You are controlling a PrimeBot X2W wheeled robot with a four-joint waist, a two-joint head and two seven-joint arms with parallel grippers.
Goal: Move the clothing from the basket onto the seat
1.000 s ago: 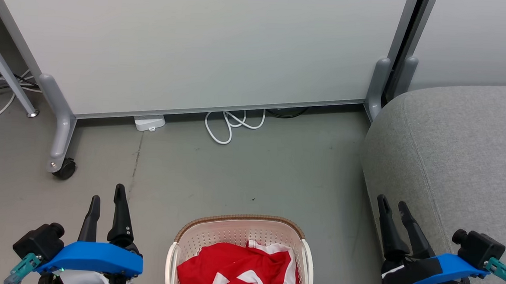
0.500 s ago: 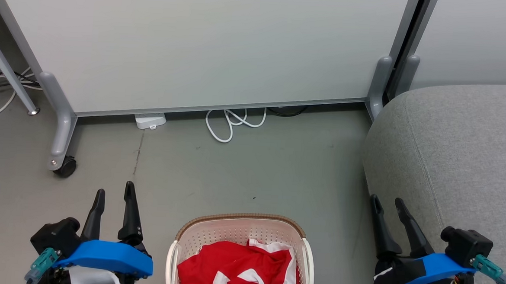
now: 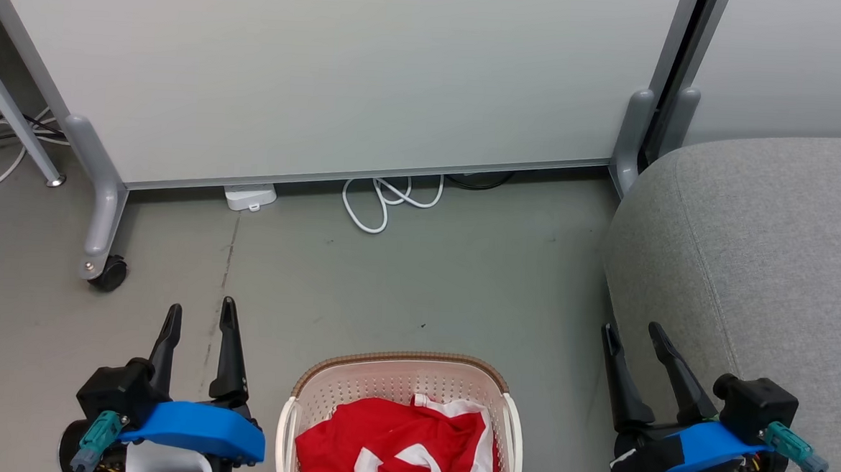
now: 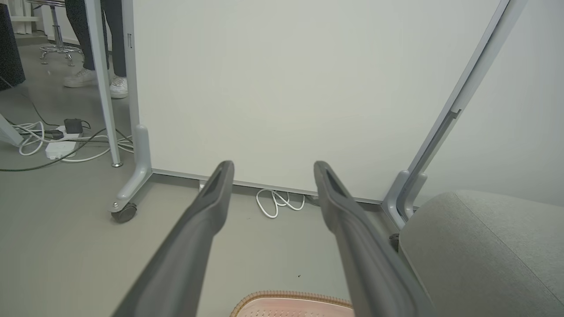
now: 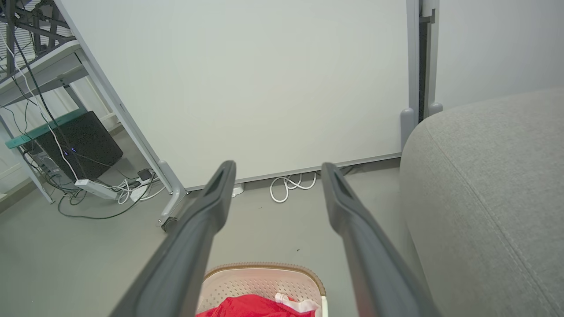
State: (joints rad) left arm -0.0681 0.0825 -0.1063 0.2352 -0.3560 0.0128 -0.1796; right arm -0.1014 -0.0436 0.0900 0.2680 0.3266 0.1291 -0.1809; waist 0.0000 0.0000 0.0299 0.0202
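Currently, soft red fabric clothing with white trim (image 3: pixel 395 447) lies crumpled in the cream-white perforated plastic basket with a brown woven-look rim (image 3: pixel 400 357), which sits on the grey floor (image 3: pixel 425 279) between the 2 arms. The large grey woven-fabric upholstered seat (image 3: pixel 772 247) stands near the basket's right and carries nothing. Left gripper (image 3: pixel 201 306): fingers parted, holding nothing, just beside the basket's left side. Right gripper (image 3: pixel 631 328): likewise spread and empty, near the seat's edge. Handling, as judged: the clothing looks light and limp, with no stiffness. It would sag and trail when lifted, and could snag the rim or drag a 2nd piece along. Cannot tell how many garments lie in the heap. Best hold looks like a raised fold near the pile's middle, pinched deep enough to catch several layers; a thin edge of trim alone may slip out.
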